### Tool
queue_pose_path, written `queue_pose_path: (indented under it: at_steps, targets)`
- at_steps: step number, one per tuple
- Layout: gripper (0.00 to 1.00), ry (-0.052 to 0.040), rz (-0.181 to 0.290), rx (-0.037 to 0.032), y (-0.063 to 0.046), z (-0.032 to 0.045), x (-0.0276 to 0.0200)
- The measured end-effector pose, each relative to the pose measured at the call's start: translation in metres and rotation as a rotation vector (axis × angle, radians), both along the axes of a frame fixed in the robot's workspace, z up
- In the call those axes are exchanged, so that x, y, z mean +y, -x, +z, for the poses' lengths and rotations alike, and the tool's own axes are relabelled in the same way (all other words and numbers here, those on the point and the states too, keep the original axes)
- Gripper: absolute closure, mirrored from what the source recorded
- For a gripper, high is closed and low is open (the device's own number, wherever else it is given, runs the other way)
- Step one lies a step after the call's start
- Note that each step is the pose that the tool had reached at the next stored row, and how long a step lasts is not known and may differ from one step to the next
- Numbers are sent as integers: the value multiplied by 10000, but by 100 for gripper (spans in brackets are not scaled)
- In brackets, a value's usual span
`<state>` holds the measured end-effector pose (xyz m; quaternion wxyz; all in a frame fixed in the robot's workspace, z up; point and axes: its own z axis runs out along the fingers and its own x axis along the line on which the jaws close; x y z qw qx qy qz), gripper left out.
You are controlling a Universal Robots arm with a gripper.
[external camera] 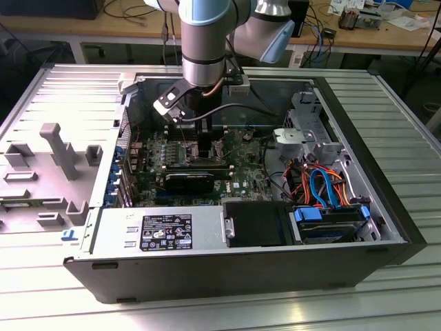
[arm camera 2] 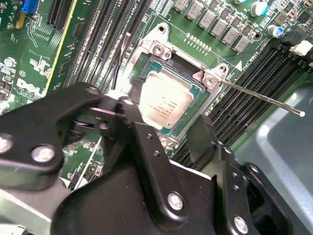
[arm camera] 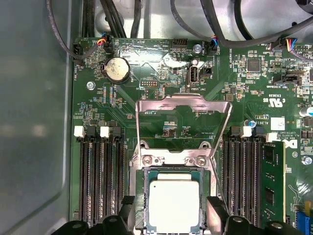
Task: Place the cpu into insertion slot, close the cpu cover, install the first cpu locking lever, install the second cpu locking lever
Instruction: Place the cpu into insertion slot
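Observation:
The cpu (arm camera: 174, 205), a silver-topped square chip, lies flat in the insertion slot (arm camera: 143, 182) on the green motherboard (external camera: 238, 181). In the second wrist view the cpu (arm camera 2: 164, 100) sits in the slot (arm camera 2: 168, 66) too. The cpu cover (arm camera: 183, 104), a thin silver frame, stands swung up off the slot on its hinge. My gripper (arm camera: 171, 210) hangs just over the chip, open, with one black finger (arm camera: 128, 208) on each side and a small gap to the chip's edges. In the exterior view the gripper (external camera: 201, 141) reaches down into the case. A thin locking lever (arm camera 2: 259, 98) sticks out, unlatched.
The open computer case (external camera: 386, 227) walls in the board. Black memory slots (arm camera: 100, 171) flank the slot, and one holds a memory stick (arm camera: 273, 181). Cables (external camera: 324, 183), a drive cage (external camera: 306, 127) and a power supply (external camera: 158, 231) crowd the case. A grey fixture (external camera: 58, 148) stands on the exterior view's left.

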<state>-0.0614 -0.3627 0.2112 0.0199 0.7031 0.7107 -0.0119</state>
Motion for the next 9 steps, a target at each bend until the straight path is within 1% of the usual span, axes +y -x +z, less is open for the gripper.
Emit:
queue_pose_path:
  at_steps: [1, 4, 7, 8, 9]
  targets:
    - [47, 2, 0, 2, 0, 4, 0]
    - [65, 0, 0, -1, 0, 47, 0]
    - [83, -2, 0, -1, 0, 49, 0]
    - [83, -1, 0, 0, 0, 50, 0]
    - [89, 1, 0, 0, 0, 50, 0]
